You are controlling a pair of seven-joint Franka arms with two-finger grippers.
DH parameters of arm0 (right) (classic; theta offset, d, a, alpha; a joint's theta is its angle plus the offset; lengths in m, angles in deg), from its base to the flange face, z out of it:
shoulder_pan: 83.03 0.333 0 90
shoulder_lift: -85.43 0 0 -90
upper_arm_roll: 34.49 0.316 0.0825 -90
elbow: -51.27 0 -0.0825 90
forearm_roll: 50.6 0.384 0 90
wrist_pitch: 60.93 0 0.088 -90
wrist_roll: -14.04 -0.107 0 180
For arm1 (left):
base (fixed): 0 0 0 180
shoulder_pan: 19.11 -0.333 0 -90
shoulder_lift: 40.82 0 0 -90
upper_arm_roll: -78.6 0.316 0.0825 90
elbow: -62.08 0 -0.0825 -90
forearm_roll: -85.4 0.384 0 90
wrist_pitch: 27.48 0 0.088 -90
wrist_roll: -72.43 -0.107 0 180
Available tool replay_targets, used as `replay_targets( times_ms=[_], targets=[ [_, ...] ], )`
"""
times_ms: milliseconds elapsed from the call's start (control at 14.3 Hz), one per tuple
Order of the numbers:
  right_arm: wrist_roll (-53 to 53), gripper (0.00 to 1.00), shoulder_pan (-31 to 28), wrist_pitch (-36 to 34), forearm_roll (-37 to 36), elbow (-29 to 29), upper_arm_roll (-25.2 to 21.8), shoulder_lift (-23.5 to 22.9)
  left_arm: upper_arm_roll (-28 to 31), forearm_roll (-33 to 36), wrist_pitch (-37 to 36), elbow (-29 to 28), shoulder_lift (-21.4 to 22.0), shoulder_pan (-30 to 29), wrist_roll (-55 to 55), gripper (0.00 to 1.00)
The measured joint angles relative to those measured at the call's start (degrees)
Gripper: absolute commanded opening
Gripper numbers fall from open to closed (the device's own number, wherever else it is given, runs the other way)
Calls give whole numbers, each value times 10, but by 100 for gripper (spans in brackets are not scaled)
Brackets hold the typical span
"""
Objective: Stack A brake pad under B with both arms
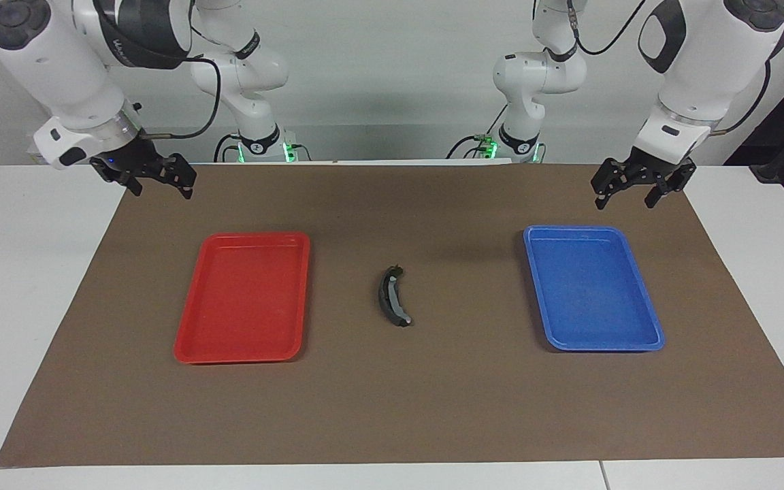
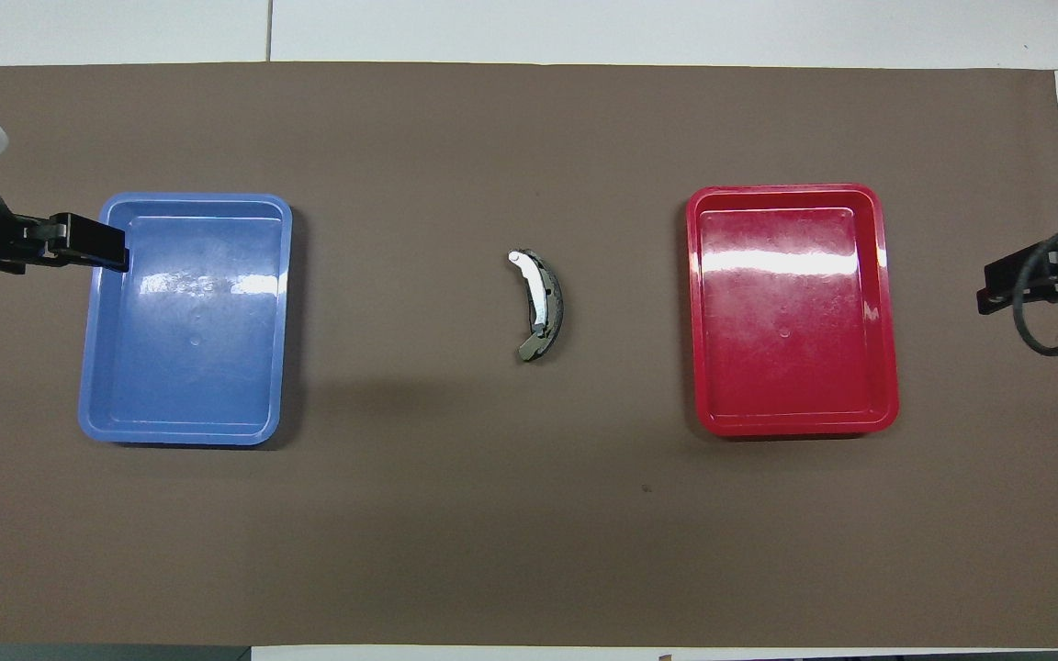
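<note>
B, the curved crescent-shaped black brake pad [image 1: 392, 297] with a lighter grey strip, lies on the brown mat midway between the two trays; it also shows in the overhead view [image 2: 541, 305]. The shorter, nearly straight dark grey pad A does not show as a separate thing in either view. My left gripper [image 1: 629, 196] is open and empty, raised over the mat's edge at the left arm's end, by the blue tray's corner [image 2: 93, 246]. My right gripper [image 1: 160, 187] is open and empty, raised over the mat's edge at the right arm's end [image 2: 997, 289].
A blue tray [image 1: 593, 344] stands empty toward the left arm's end [image 2: 93, 367]. A red tray [image 1: 239, 355] stands empty toward the right arm's end [image 2: 887, 303]. The brown mat [image 1: 392, 408] covers most of the white table.
</note>
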Motion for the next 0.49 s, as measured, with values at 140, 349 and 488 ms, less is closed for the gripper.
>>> replay_targets(
  times_ms=[140,349,488],
  targets=[
    [16,100,0,-3,0,1,-14,2,0,0,-5,1,0,0,0,99],
    [31,100,-1,-2,-1,1,-22,4,0,0,-21,7,0,0,0,99],
    [32,100,-1,-2,-1,1,-22,7,5,0,-30,12,0,0,0,99]
  ],
)
